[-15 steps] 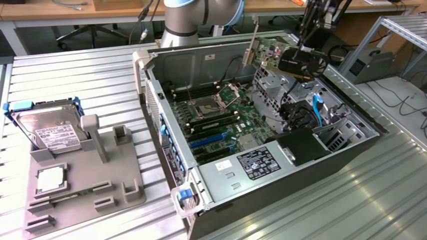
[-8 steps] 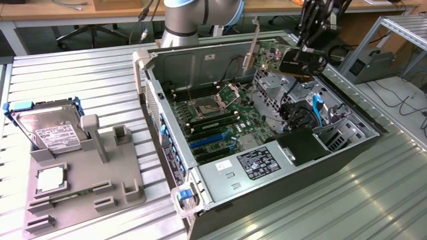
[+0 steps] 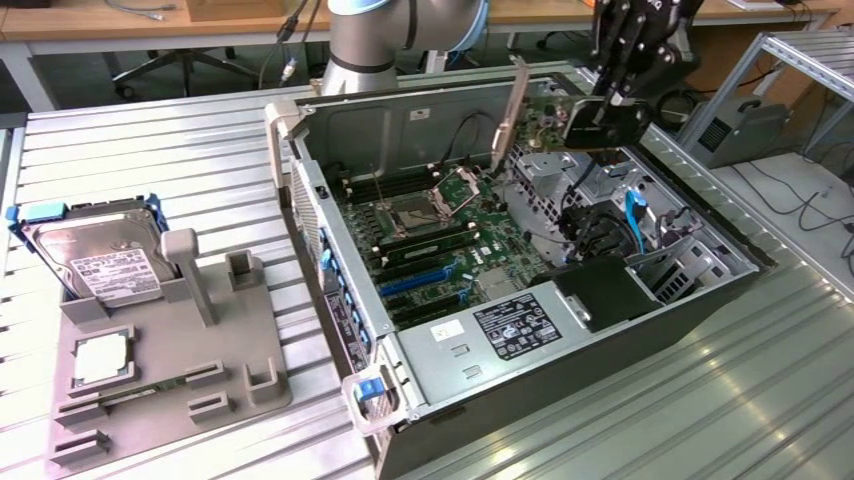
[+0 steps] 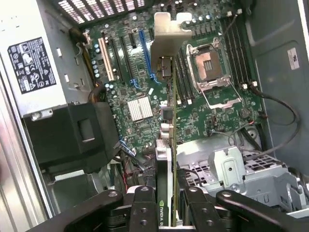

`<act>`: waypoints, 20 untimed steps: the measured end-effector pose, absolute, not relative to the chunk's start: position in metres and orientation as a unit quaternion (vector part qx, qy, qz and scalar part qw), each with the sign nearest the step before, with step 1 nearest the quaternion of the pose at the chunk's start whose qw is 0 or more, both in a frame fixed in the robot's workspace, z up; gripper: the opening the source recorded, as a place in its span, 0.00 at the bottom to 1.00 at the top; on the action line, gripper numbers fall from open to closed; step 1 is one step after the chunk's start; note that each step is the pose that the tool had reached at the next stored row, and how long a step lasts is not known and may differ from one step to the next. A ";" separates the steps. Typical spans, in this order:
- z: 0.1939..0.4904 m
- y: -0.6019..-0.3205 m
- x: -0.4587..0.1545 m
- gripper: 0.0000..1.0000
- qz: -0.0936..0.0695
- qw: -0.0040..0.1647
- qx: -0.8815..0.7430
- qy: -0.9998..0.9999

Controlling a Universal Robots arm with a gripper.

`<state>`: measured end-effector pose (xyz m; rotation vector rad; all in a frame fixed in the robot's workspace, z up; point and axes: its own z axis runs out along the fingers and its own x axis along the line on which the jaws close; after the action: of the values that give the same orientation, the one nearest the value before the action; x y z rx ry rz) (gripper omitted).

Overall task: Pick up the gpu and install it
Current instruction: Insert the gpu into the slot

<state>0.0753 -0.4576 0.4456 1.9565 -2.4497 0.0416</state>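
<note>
My gripper (image 3: 617,100) hangs over the far right part of the open computer case (image 3: 310,215), shut on the gpu (image 3: 585,122). The gpu is a thin dark card, held on edge in the air, and its silvery metal bracket (image 3: 515,105) points toward the exterior view's left. In the wrist view the gpu (image 4: 165,145) shows edge-on between my black fingers (image 4: 144,212). Its bracket (image 4: 169,31) hovers above the green motherboard (image 4: 203,116), close to the blue slot (image 4: 145,53). The card stands clear of the board and touches no slot.
The case lies open on a ribbed metal table. It holds a power supply (image 3: 514,325), an open processor socket (image 3: 414,215), blue slots (image 3: 420,282) and a drive cage (image 3: 561,175). At the exterior view's left, a grey fixture (image 3: 200,385) carries a hard drive (image 3: 100,260) and a small silver chip (image 3: 104,358).
</note>
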 end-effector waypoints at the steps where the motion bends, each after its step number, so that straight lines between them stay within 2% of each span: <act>1: 0.446 -0.458 0.075 0.27 0.014 0.003 0.638 -0.770; 16: 0.445 -0.457 0.075 0.27 0.016 0.004 0.671 -0.741; 20: 0.445 -0.457 0.073 0.27 0.012 0.000 0.671 -0.741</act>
<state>0.0728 -0.4570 0.4447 2.1087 -2.3283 0.0375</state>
